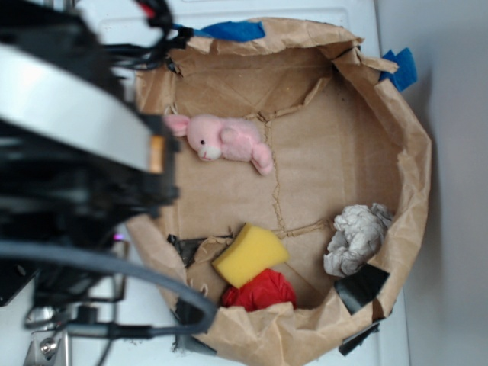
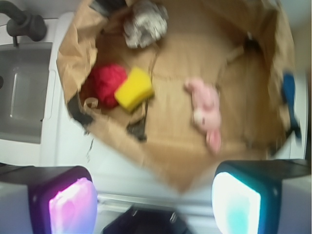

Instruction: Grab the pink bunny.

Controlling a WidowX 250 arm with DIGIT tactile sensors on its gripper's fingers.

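Pink bunny (image 1: 225,139): one, beside one sponge (image 1: 249,255), one ball (image 1: 260,291).

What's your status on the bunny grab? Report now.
Pincer open, high above the paper tray, holding nothing. Pink bunny lying free on the tray floor. Yellow sponge and red ball apart from it; path clear.

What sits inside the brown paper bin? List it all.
Inside the paper bin: the pink bunny, a yellow sponge, a red cloth ball partly under the sponge, and a grey paper wad. The arm hides the bin's left edge.
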